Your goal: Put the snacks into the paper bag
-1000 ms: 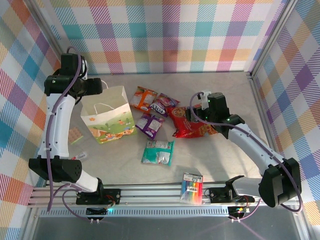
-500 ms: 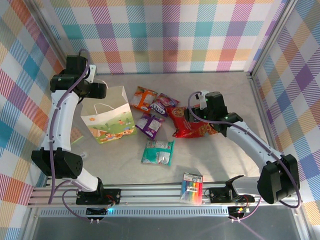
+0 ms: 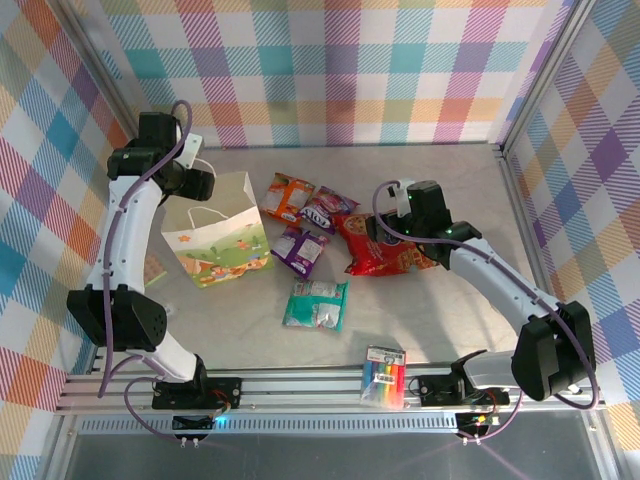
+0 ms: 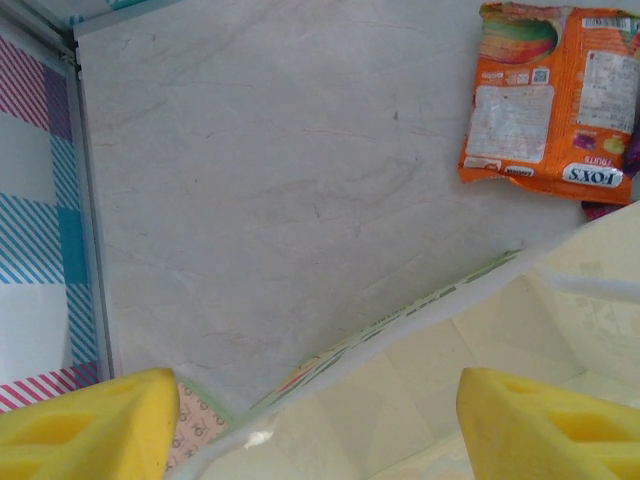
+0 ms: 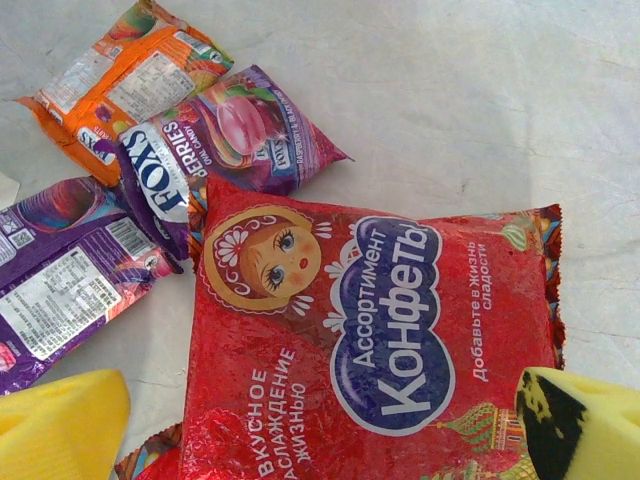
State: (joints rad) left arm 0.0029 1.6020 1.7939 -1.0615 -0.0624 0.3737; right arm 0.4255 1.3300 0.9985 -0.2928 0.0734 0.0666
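Left claw (image 4: 320,430) has swung over the paper bag (image 3: 215,240) rim, open and empty, probably to steady it. Right claw (image 5: 320,420) gapes empty above the red packet (image 5: 380,350).

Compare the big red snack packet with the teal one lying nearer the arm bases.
The red packet is clearly larger than the teal packet. The red packet touches the pink-purple packet; the teal packet lies apart from every other snack. The red packet shows a doll's face; the teal packet's print is too small to read. Both lie flat on the table, outside the paper bag.
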